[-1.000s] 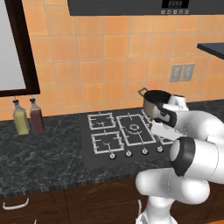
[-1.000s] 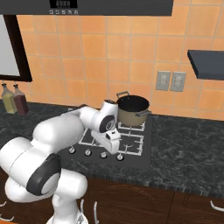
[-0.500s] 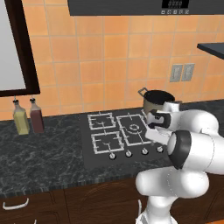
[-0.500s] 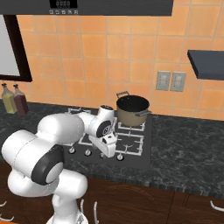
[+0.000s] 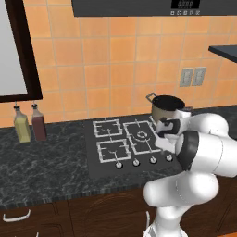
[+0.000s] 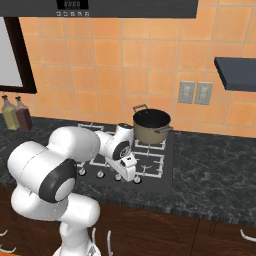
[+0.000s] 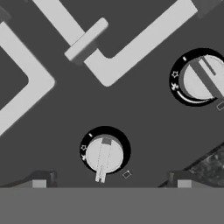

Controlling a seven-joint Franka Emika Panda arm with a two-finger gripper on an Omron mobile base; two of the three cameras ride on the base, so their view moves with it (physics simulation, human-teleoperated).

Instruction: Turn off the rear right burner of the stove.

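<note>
Two glass bottles stand at the far left of the counter, a pale yellow bottle and a dark red bottle, standing side by side with a small gap between them. The counter is dark mottled stone, glossy, below an orange tiled wall.

The stove is a flat black glass panel set in the counter, carrying pale grey wire grates and a row of small round silver knobs along its front edge. The larger centre burner shows concentric rings. The rear right burner lies under a round metal pot, brownish with a dark interior and two loop handles; no contents can be made out inside it.

The gripper hangs low over the front row of knobs, right of centre. In the hand view its two dark finger tips stand apart, one each side of the near knob, not touching it. That knob is a silver disc with a raised bar, ringed by white marks. A second knob sits to the right.

A double wall outlet is fixed to the tiles at right.
</note>
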